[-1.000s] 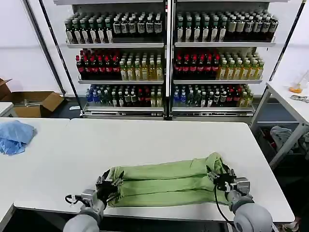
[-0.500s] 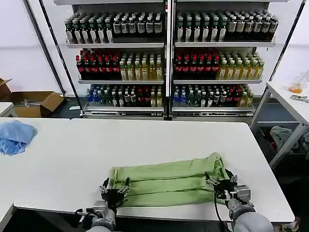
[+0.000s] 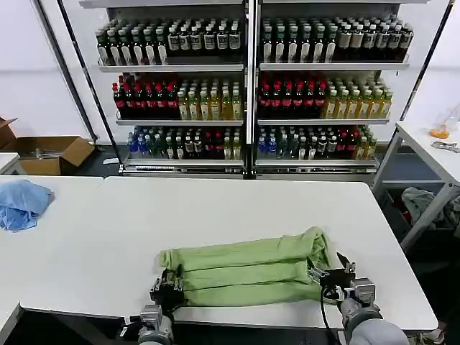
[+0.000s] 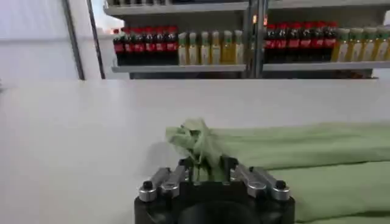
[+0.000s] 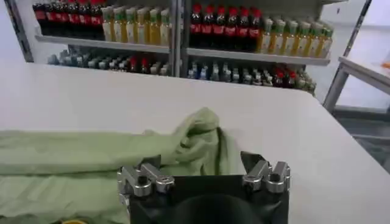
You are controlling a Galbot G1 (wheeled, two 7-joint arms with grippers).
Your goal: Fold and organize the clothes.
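The clothes, a light green shirt (image 3: 244,269), lie folded into a long band across the near part of the white table (image 3: 215,208). My left gripper (image 3: 167,291) sits at the band's left end near the table's front edge, its fingers shut on a bunched tip of the shirt (image 4: 195,137). In the left wrist view the left gripper (image 4: 207,167) has green fabric pinched between narrow fingers. My right gripper (image 3: 332,272) is at the band's right end, open. In the right wrist view the right gripper (image 5: 201,159) has its fingers spread wide, with the shirt's rumpled end (image 5: 195,137) just beyond them.
A light blue cloth (image 3: 21,201) lies at the far left on the table. Drink shelves (image 3: 248,86) stand behind the table. A cardboard box (image 3: 50,152) sits on the floor at left. A side table (image 3: 431,151) and a grey-teal cloth (image 3: 431,201) are at right.
The left gripper has moved down toward the table. The left gripper's fingers have come together on the shirt's left end. The green band's left end has bunched up slightly.
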